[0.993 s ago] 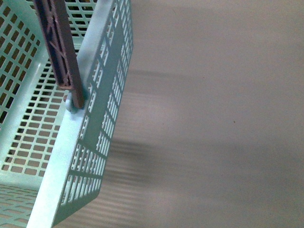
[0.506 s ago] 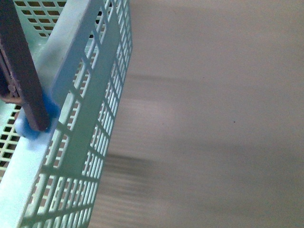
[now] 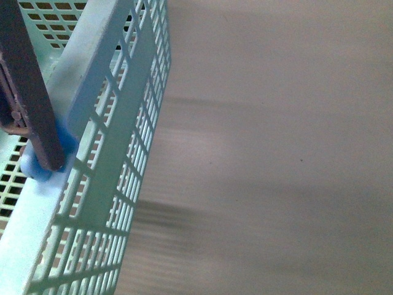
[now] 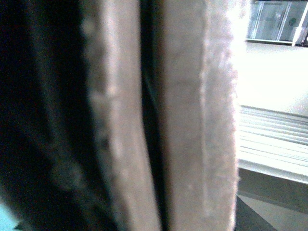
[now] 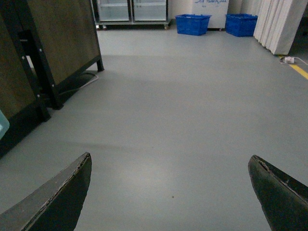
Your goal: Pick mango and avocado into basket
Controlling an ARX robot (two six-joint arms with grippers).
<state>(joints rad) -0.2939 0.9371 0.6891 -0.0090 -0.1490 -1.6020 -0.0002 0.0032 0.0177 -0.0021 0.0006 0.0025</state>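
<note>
The basket [image 3: 83, 86] fills the front view's left side, its brown handle [image 3: 31, 92] against its rim — how near the right tool lies is unclear. The right tool [image 5: 169, 159] gapes over bare floor [image 5: 159, 106], grasping nothing. The left tool's [image 4: 149, 120] fingers are apart — the basket's handle up close between.

- Left gripper [image 4: 150, 125]: the basket handle's pale ridges fill the view, a dark fingertip at the bottom right.
- Right gripper [image 5: 171, 192]: dark fingertips [image 5: 62, 199] spread wide apart.
</note>
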